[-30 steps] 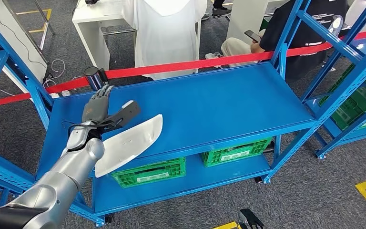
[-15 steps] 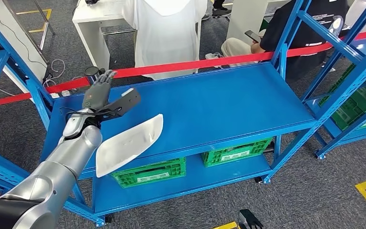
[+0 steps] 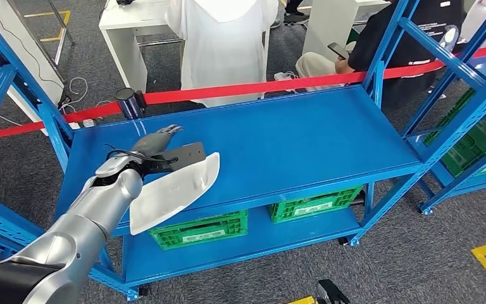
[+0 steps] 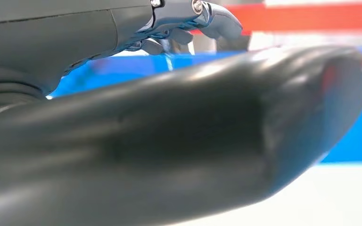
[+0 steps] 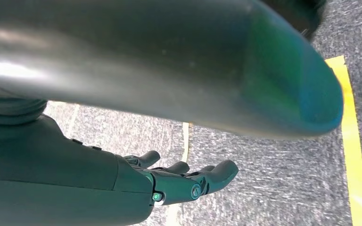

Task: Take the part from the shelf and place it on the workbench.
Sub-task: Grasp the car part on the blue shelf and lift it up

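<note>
One white part (image 3: 174,192) lies on blue desk (image 3: 304,136) near its front-left edge, overhanging a bit. Left hand (image 3: 164,149) hovers behind it, left of its far end, fingers apart, no clear grip. Rec: lift hand straight up, don't drag part off edge. Right hand (image 5: 188,181) hangs loosely spread, holding nothing.

Blue metal shelf rack (image 3: 329,136), white curved part (image 3: 172,192) overhanging its top deck's front edge, green crates (image 3: 202,229) on lower deck

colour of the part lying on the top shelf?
White; the part shows best in the head view, beside the left hand.
</note>
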Robot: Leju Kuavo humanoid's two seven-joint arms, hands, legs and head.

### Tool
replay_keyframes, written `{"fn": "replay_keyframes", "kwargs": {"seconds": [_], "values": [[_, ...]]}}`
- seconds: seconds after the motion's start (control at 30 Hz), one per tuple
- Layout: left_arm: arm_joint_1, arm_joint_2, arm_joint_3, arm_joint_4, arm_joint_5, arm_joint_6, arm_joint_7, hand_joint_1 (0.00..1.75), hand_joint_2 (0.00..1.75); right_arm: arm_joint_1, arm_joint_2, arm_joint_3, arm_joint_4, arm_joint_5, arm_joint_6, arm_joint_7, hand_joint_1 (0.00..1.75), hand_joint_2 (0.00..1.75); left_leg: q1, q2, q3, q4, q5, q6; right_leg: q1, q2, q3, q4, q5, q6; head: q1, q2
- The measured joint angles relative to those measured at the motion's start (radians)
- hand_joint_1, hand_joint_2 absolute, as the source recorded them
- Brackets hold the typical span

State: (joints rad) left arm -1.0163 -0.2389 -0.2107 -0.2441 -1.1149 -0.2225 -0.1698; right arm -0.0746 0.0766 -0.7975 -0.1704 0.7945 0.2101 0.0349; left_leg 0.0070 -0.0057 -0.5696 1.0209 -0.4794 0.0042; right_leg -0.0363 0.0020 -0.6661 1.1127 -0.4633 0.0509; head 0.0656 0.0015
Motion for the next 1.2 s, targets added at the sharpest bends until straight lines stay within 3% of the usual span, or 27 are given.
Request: {"fn": "replay_keyframes", "kwargs": {"seconds": [0.07, 0.13, 0.2, 0.27, 0.33, 0.37, 0.4, 0.43, 0.5, 0.57, 0.67, 0.73, 0.83, 0.87, 0.9, 0.93, 1.03, 1.1, 1.2], "values": [[0.002, -0.004, -0.018, 0.0, -0.015, -0.042, -0.022, 0.0, 0.0, -0.001, 0.001, -0.002, 0.0, 0.0, 0.0, -0.002, 0.0, 0.0, -0.003, -0.002, -0.004, 0.01, -0.01, -0.014, 0.0, 0.004, 0.03, -0.059, 0.009, -0.012, 0.001, 0.0], [0.007, -0.006, -0.037, 0.0, -0.023, -0.071, -0.05, 0.0, 0.0, 0.0, 0.001, -0.007, 0.0, 0.0, 0.0, -0.004, 0.0, 0.0, -0.004, -0.003, -0.003, 0.009, -0.012, -0.024, 0.002, 0.008, 0.029, -0.056, 0.004, -0.034, 0.0, 0.0], [0.014, -0.009, -0.053, 0.0, -0.026, -0.082, -0.078, 0.0, 0.0, 0.001, 0.001, -0.014, 0.0, 0.001, 0.0, -0.005, 0.0, 0.0, -0.001, -0.001, -0.008, 0.028, -0.027, -0.033, 0.003, 0.009, 0.032, -0.057, 0.002, -0.049, -0.002, 0.0], [0.022, -0.012, -0.066, -0.001, -0.027, -0.082, -0.1, 0.0, 0.0, 0.001, 0.001, -0.018, 0.0, 0.001, 0.0, -0.005, 0.0, 0.0, 0.0, 0.001, -0.051, 0.119, -0.076, -0.04, 0.003, 0.008, 0.035, -0.059, 0.001, -0.06, -0.005, 0.0], [0.034, -0.015, -0.076, -0.001, -0.027, -0.081, -0.115, 0.0, 0.0, 0.001, 0.0, -0.021, 0.0, 0.001, 0.0, -0.006, 0.0, 0.0, 0.0, 0.002, -0.121, 0.252, -0.131, -0.041, 0.006, 0.008, 0.036, -0.059, -0.002, -0.065, -0.007, 0.0], [0.041, -0.016, -0.08, 0.0, -0.026, -0.08, -0.12, 0.0, 0.0, 0.001, 0.0, -0.022, 0.0, 0.001, 0.0, -0.006, 0.0, 0.0, 0.0, 0.002, -0.146, 0.295, -0.139, -0.04, 0.008, 0.008, 0.037, -0.059, -0.003, -0.067, -0.007, 0.0], [0.047, -0.016, -0.082, 0.0, -0.025, -0.08, -0.124, 0.0, 0.0, 0.001, 0.0, -0.023, 0.0, 0.001, 0.0, -0.006, 0.0, 0.0, -0.001, 0.002, -0.154, 0.301, -0.127, -0.036, 0.01, 0.008, 0.039, -0.059, -0.004, -0.068, -0.007, 0.0], [0.05, -0.017, -0.084, 0.0, -0.023, -0.081, -0.129, 0.0, 0.0, 0.002, 0.0, -0.023, 0.0, 0.001, 0.0, -0.006, 0.0, 0.0, -0.002, 0.001, -0.142, 0.267, -0.097, -0.029, 0.013, 0.01, 0.041, -0.059, -0.005, -0.069, -0.007, 0.0], [0.052, -0.019, -0.089, -0.002, -0.017, -0.086, -0.143, 0.0, 0.0, 0.002, 0.001, -0.024, 0.0, 0.002, 0.0, -0.006, 0.0, 0.0, -0.009, 0.001, -0.082, 0.129, -0.022, -0.009, 0.017, 0.011, 0.047, -0.059, -0.008, -0.069, -0.006, 0.0], [0.052, -0.023, -0.099, -0.003, -0.011, -0.098, -0.157, 0.0, 0.0, 0.001, 0.002, -0.024, 0.0, 0.004, 0.0, -0.005, 0.0, 0.0, -0.018, 0.001, -0.037, 0.031, 0.011, 0.005, 0.017, 0.012, 0.048, -0.06, -0.009, -0.061, -0.005, 0.0], [0.055, -0.03, -0.116, -0.004, -0.007, -0.119, -0.166, 0.0, 0.0, 0.001, 0.001, -0.026, 0.0, 0.009, -0.001, -0.002, 0.0, 0.0, -0.022, 0.001, -0.028, 0.007, 0.014, 0.008, 0.012, 0.011, 0.048, -0.065, -0.008, -0.042, -0.005, 0.0], [0.055, -0.036, -0.127, -0.005, -0.006, -0.126, -0.167, 0.0, 0.0, 0.002, 0.001, -0.029, 0.0, 0.011, -0.001, 0.0, 0.0, 0.0, -0.015, 0.001, -0.02, -0.008, 0.022, 0.014, 0.013, 0.008, 0.037, -0.038, -0.028, -0.033, -0.004, 0.0], [0.057, -0.043, -0.139, -0.005, -0.001, -0.136, -0.17, 0.0, 0.0, 0.003, 0.0, -0.037, 0.0, 0.011, -0.002, -0.001, 0.0, 0.0, -0.013, 0.003, -0.017, -0.014, 0.026, 0.021, 0.013, 0.005, -0.045, 0.129, -0.11, -0.023, -0.001, 0.0], [0.059, -0.044, -0.142, -0.004, 0.002, -0.141, -0.171, 0.0, 0.0, 0.004, -0.001, -0.039, 0.0, 0.011, -0.002, -0.001, 0.0, 0.0, -0.013, 0.004, -0.017, -0.013, 0.025, 0.022, 0.013, 0.005, -0.071, 0.179, -0.124, -0.02, -0.001, 0.0], [0.06, -0.044, -0.144, -0.004, 0.004, -0.143, -0.171, 0.0, 0.0, 0.006, -0.002, -0.041, 0.0, 0.012, -0.003, -0.001, 0.0, 0.0, -0.012, 0.004, -0.017, -0.012, 0.024, 0.021, 0.012, 0.004, -0.081, 0.196, -0.12, -0.018, -0.001, 0.0], [0.061, -0.044, -0.147, -0.003, 0.004, -0.145, -0.172, 0.0, 0.0, 0.007, -0.002, -0.042, 0.0, 0.012, -0.003, -0.001, 0.0, 0.0, -0.012, 0.003, -0.017, -0.009, 0.022, 0.02, 0.011, 0.003, -0.071, 0.174, -0.097, -0.016, -0.001, 0.0], [0.06, -0.043, -0.153, -0.004, 0.009, -0.145, -0.171, 0.0, 0.0, 0.005, -0.003, -0.046, 0.0, 0.012, -0.003, -0.003, 0.0, 0.0, -0.011, 0.002, -0.019, 0.005, 0.012, 0.008, 0.008, 0.0, 0.021, -0.014, -0.014, -0.018, -0.001, 0.0], [0.059, -0.043, -0.156, -0.005, 0.012, -0.143, -0.17, 0.0, 0.0, 0.005, -0.003, -0.048, 0.0, 0.011, -0.003, -0.005, 0.0, 0.0, -0.014, 0.0, -0.022, 0.01, 0.007, -0.003, 0.011, 0.002, 0.045, -0.065, -0.006, -0.029, -0.002, 0.0], [0.059, -0.043, -0.159, -0.006, 0.012, -0.136, -0.167, 0.0, 0.0, 0.006, -0.003, -0.05, 0.0, 0.009, -0.003, -0.007, 0.0, 0.0, -0.014, 0.0, -0.025, 0.015, 0.001, -0.02, 0.011, 0.003, 0.046, -0.068, -0.003, -0.05, -0.003, 0.0]]}}
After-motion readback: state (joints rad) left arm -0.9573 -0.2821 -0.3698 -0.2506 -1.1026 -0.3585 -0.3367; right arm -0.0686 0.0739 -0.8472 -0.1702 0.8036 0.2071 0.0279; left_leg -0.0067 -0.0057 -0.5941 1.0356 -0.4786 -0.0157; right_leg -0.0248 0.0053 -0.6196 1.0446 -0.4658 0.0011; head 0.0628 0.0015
